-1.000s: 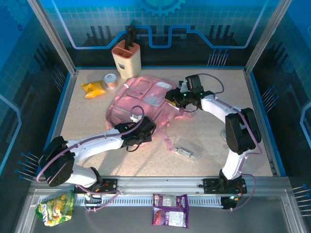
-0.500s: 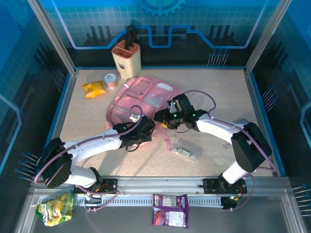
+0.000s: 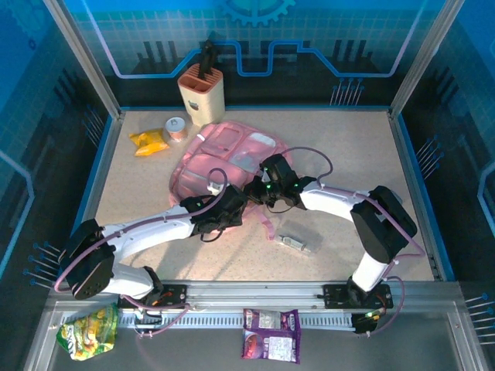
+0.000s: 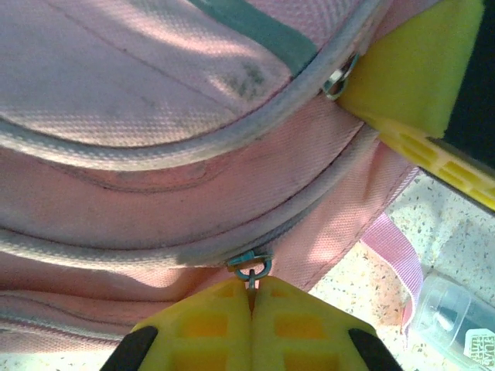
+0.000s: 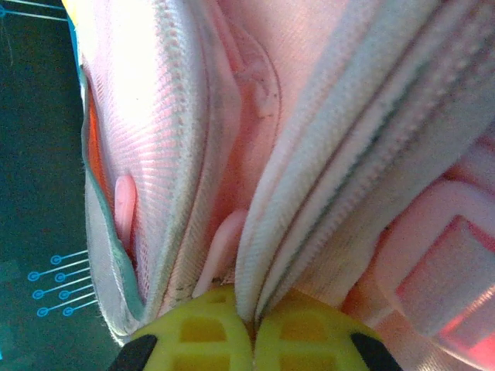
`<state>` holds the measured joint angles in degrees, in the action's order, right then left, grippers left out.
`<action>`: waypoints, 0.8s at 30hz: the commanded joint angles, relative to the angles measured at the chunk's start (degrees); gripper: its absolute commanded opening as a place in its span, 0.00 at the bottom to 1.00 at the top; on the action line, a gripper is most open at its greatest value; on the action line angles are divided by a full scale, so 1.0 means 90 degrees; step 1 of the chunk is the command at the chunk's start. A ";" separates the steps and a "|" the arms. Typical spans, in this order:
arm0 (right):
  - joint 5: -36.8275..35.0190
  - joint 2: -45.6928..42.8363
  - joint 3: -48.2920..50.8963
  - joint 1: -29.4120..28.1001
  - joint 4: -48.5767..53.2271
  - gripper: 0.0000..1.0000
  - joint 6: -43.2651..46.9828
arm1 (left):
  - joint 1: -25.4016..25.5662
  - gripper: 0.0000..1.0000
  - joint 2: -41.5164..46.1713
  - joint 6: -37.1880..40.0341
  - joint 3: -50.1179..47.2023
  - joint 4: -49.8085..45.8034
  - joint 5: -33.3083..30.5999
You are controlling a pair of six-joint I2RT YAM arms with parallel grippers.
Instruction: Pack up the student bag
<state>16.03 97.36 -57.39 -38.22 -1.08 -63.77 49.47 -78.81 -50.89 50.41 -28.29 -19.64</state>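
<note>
My left gripper (image 4: 253, 294) is clamped shut on a zip pull (image 4: 250, 267) of the bag (image 3: 220, 151). My right gripper (image 5: 247, 311) pinches the bag's zip trim (image 5: 309, 209).

You see a pink student bag (image 3: 224, 158) with pale grey-white zip trim on a beige speckled table (image 3: 348, 147). Your left end effector (image 4: 253, 297) and right end effector (image 5: 251, 321) are yellow with a grid pattern. At ten o'clock from the bag lies a yellow packet (image 3: 149, 141), and at six o'clock a purple packet (image 3: 271, 345).
</note>
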 commanded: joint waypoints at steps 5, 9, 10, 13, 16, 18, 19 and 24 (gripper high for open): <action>0.0412 -0.0887 0.0190 0.0701 0.0906 0.00 0.1241 | 0.0157 0.00 0.0790 -0.0026 -0.0492 -0.1194 -0.0067; 0.1054 -0.1015 0.0082 0.1245 0.1319 0.00 0.1834 | 0.0116 0.00 0.1322 -0.0047 -0.0942 -0.1414 -0.0108; 0.1157 -0.0933 -0.0062 0.1338 0.1492 0.00 0.1986 | 0.0077 0.00 0.1391 -0.0081 -0.1039 -0.1452 -0.0141; 0.1654 -0.0506 -0.0548 0.1618 0.1714 0.00 0.2270 | -0.0087 0.00 0.1557 -0.0125 -0.1243 -0.1516 -0.0044; 0.1640 -0.0125 -0.0995 0.1792 0.1813 0.00 0.2399 | -0.0077 0.00 0.1575 -0.0051 -0.1210 -0.1312 0.0211; 0.1748 0.0121 -0.1394 0.1807 0.1966 0.00 0.2515 | -0.0017 0.00 0.1467 0.0051 -0.1165 -0.0834 0.0558; 0.1892 0.0212 -0.1533 0.1805 0.2005 0.00 0.2539 | 0.0031 0.00 0.1378 0.0082 -0.1105 -0.0662 0.0671; 0.1692 0.0273 -0.1796 0.1796 0.2601 0.19 0.2928 | 0.0349 0.00 0.0690 0.0193 -0.0508 -0.0365 0.0648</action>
<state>33.61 100.64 -70.17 -23.88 20.71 -41.67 50.87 -70.02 -50.65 43.24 -29.43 -17.04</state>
